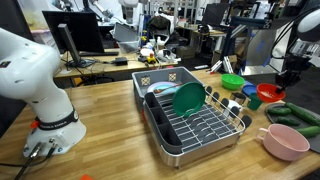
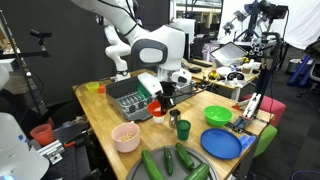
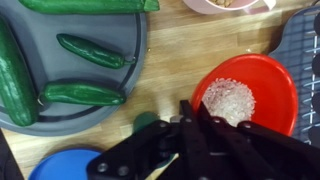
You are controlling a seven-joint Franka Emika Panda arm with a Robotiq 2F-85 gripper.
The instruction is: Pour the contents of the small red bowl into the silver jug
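Observation:
The small red bowl holds a heap of white grains and lies at the right of the wrist view. It also shows in both exterior views. My gripper has its dark fingers close together astride the bowl's near rim, and it shows above the bowl in an exterior view. The silver jug stands on the wooden table a little in front of the bowl. In the wrist view the jug is largely hidden behind my fingers.
A grey plate carries several cucumbers. A pink cup, a blue plate, a green bowl and a dish rack stand around. The blue plate is at the lower left.

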